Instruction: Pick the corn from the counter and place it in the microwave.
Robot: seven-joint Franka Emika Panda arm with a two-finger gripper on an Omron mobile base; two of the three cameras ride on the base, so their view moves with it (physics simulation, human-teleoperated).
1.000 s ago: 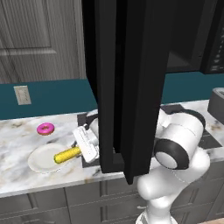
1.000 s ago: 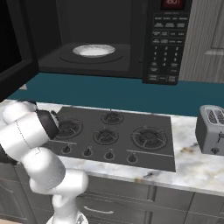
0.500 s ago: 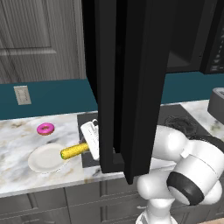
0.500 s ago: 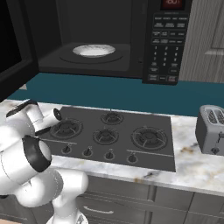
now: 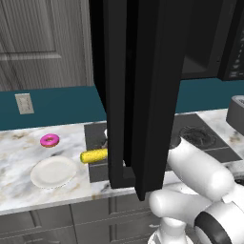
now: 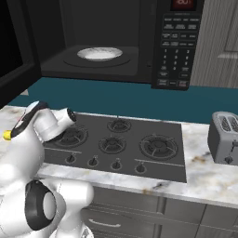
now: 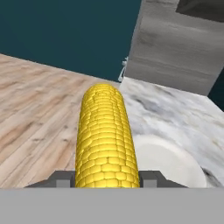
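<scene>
- The big black microwave door hangs wide open, swung out over the table and hiding the arm's hand in the left base view.
- Behind it the microwave shows its dark cavity, with a pale dish sitting inside.
- Down on the marble: a white plate near the front edge, and a pink donut well behind it, apart from the plate.
- The dark stovetop lies right beneath the microwave, and a grey toaster stands off to its right.
- And there's the corn, up in the air just right of the plate, at the stovetop's left edge, poking out level from behind the door.
- In the hand view the corn runs straight out from the pincer, lengthwise away from the camera, with the plate and marble below it.
- The pincer is clamped on the cob's near end, one dark fingertip showing at either side.
</scene>
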